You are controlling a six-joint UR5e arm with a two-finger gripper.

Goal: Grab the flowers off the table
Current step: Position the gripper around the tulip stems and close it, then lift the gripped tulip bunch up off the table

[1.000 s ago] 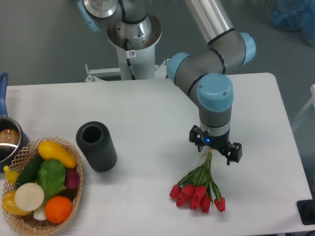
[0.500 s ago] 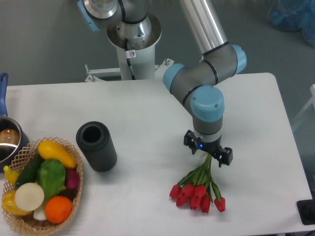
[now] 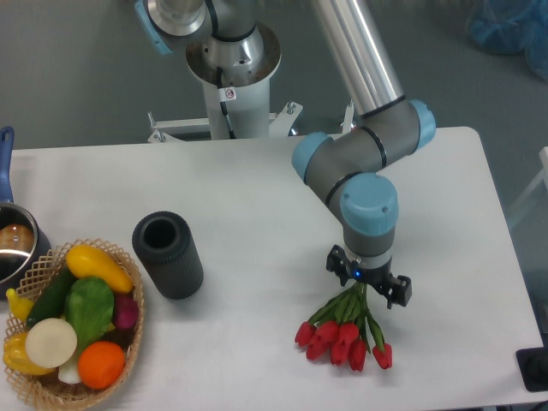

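The flowers [image 3: 346,330], a small bunch of red tulips with green stems, lie on the white table [image 3: 257,188] at the front right, buds toward the front edge. My gripper [image 3: 367,285] points straight down over the stem ends at the top of the bunch. Its black fingers [image 3: 401,289] stand apart on either side of the stems, so it looks open. Both fingers show below the wrist, with the stems between them.
A dark ribbed cylinder vase [image 3: 168,254] stands left of centre. A wicker basket [image 3: 127,265] with coloured vegetables sits at the front left, with a pot [image 3: 13,244] behind it. The robot base [image 3: 231,68] is at the back edge.
The gripper has shifted slightly and come down toward the front onto the stem ends. The flowers have not moved.
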